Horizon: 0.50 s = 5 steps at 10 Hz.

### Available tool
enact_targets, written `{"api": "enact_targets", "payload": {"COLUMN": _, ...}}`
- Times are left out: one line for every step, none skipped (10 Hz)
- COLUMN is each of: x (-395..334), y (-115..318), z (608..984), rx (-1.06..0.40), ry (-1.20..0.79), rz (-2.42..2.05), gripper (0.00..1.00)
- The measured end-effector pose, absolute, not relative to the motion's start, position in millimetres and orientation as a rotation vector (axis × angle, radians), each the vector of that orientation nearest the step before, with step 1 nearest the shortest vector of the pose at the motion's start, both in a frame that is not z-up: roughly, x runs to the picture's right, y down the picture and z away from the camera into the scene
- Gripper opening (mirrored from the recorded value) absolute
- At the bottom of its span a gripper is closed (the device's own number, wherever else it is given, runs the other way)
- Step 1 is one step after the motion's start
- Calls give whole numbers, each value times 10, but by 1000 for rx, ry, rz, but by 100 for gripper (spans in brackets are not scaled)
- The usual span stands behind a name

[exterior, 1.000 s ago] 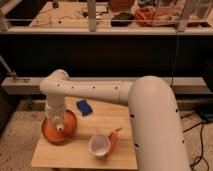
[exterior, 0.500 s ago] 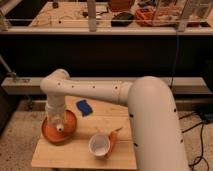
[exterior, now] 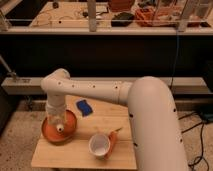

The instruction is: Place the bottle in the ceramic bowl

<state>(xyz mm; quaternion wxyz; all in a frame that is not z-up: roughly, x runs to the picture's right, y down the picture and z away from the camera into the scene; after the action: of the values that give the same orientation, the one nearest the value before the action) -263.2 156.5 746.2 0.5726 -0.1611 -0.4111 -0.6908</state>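
The gripper (exterior: 58, 120) points almost straight down over the wide, shallow orange-terracotta ceramic bowl (exterior: 50, 135), above its rim. Whether it is clamped on anything or has let go cannot be told. Right beneath it is the small pale, semi-clear cylindrical bottle (exterior: 59, 126), its round white cap showing as a light spot against the orange floor of the bowl. The bottle is inside the bowl, a little back of the middle; whether it rests on the bowl's floor cannot be told.

Compared with a second ago and half a second ago, almost nothing has shifted. The gripper hangs at the same spot above the bowl, and the bottle shows at the same place under it.

The bowl sits at the left end of a small light wooden table (exterior: 80, 156). Behind and to its right, apart from it, lies a small blue object (exterior: 84, 106). Nearer the front stands a smaller white cup (exterior: 99, 145), tipped toward the camera. Neither has moved. The thick white arm (exterior: 150, 115) reaches in from the lower right and bends at its white wrist above the bowl.
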Motion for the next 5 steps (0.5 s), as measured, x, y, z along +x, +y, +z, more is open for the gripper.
{"api": "enact_targets", "payload": {"x": -2629, "y": 1566, "z": 7462, "rx": -381, "ry": -967, "rz": -1618, "gripper": 18}}
{"api": "enact_targets", "payload": {"x": -2629, "y": 1564, "z": 7462, "rx": -383, "ry": -971, "rz": -1616, "gripper": 18}}
{"api": "enact_targets", "payload": {"x": -2629, "y": 1566, "z": 7463, "rx": -386, "ry": -975, "rz": -1614, "gripper": 18}}
{"api": "enact_targets", "payload": {"x": -2631, "y": 1561, "z": 7459, "rx": -386, "ry": -976, "rz": -1613, "gripper": 18}}
{"api": "enact_targets", "payload": {"x": -2629, "y": 1562, "z": 7462, "rx": -388, "ry": -980, "rz": -1610, "gripper": 18}}
